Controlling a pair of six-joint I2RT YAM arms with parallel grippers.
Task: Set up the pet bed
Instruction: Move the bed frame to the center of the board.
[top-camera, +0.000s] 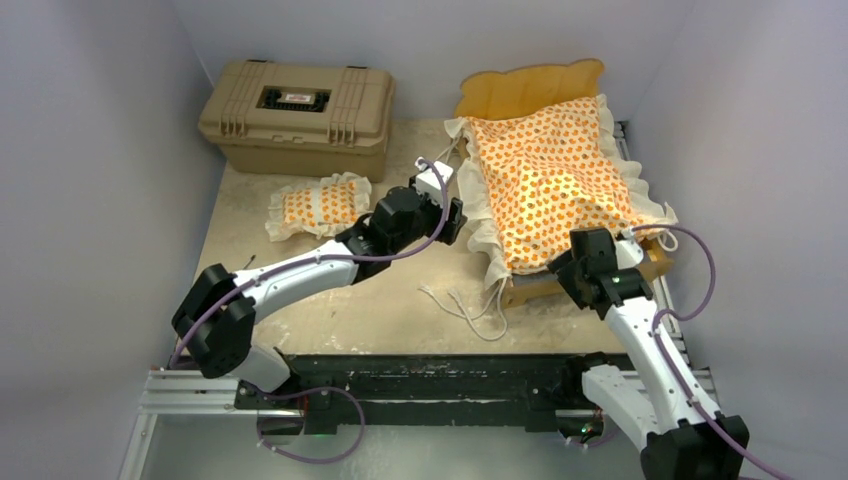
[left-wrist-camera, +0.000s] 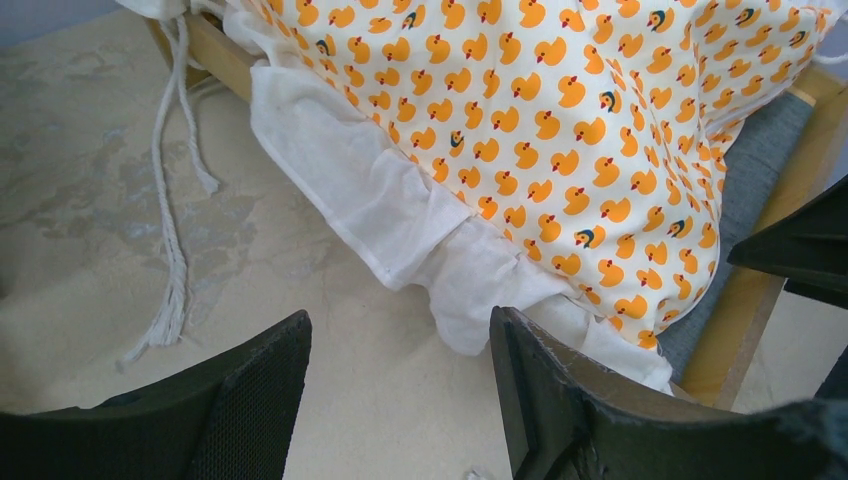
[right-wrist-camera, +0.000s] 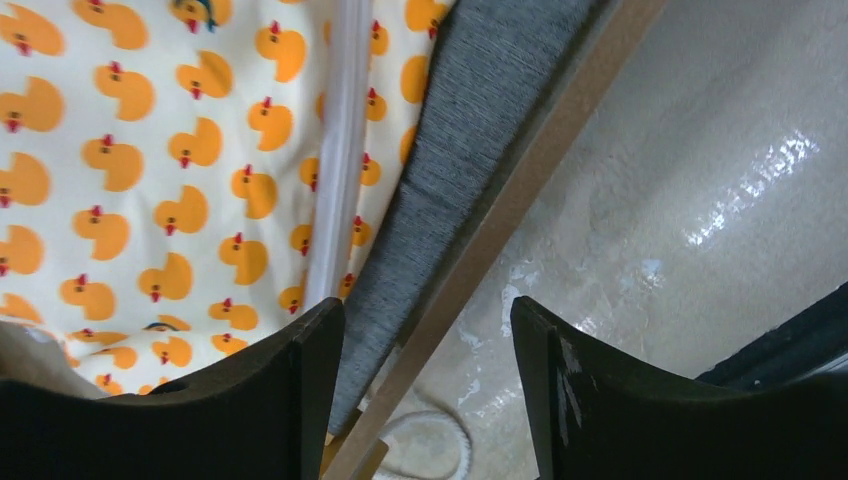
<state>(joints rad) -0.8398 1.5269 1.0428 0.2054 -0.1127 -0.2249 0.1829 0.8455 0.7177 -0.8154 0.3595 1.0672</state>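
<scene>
frame (top-camera: 530, 88) 1 | mattress (top-camera: 555, 180) 1 | pillow (top-camera: 318, 205) 1 | case (top-camera: 300, 115) 1

The wooden bed frame (top-camera: 530, 88) stands at the far right of the table (top-camera: 380, 310), with its scalloped headboard toward the back wall. The orange-patterned cushion (top-camera: 550, 175) lies askew on it. Its ruffle spills over the left side, and white cords (top-camera: 470, 310) trail onto the table. The small pillow (top-camera: 318, 205) lies apart to the left, just in front of the tan case (top-camera: 298, 115). The left gripper (top-camera: 458, 218) sits by the cushion's left ruffle, and the right gripper (top-camera: 565, 270) is at the bed's near end.
</scene>
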